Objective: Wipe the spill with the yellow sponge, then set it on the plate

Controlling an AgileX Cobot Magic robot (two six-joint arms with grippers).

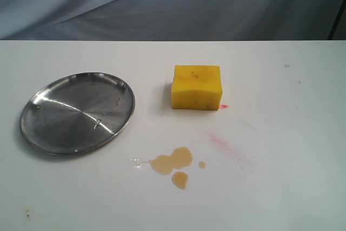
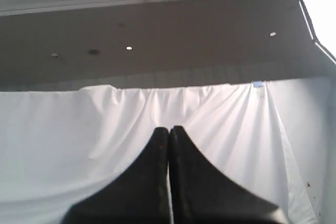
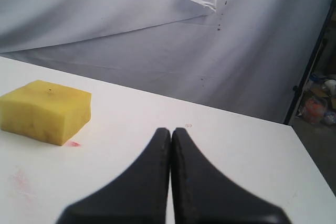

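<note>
Two pincers show, each in its own wrist view, and both have their black jaws pressed together at the tips with nothing between them. The right gripper [image 3: 170,132] hangs over the white table [image 3: 252,150]. The yellow sponge [image 3: 44,111] lies on that table ahead of it and off to one side, well apart from the fingertips and untouched. We see a small red dot [image 3: 74,144] on the table just beside the sponge's near corner, and grey cloth [image 3: 131,35] hanging behind the far edge. The left gripper [image 2: 168,132] is tilted upward, facing a draped white cloth [image 2: 79,140] with a dark ceiling above it.

From the exterior view we find the sponge flat on the table a little right of the middle, toward the far side. The spill [image 1: 173,162] sits nearer the camera than the sponge and slightly left of it, a few tan-brown puddles and droplets close together, apart from the sponge. A faint pink smear [image 1: 227,147] marks the table to the right of the spill. The plate [image 1: 77,113] rests on the left side of the table, well apart from both sponge and spill, its shiny metal surface bare.
</note>
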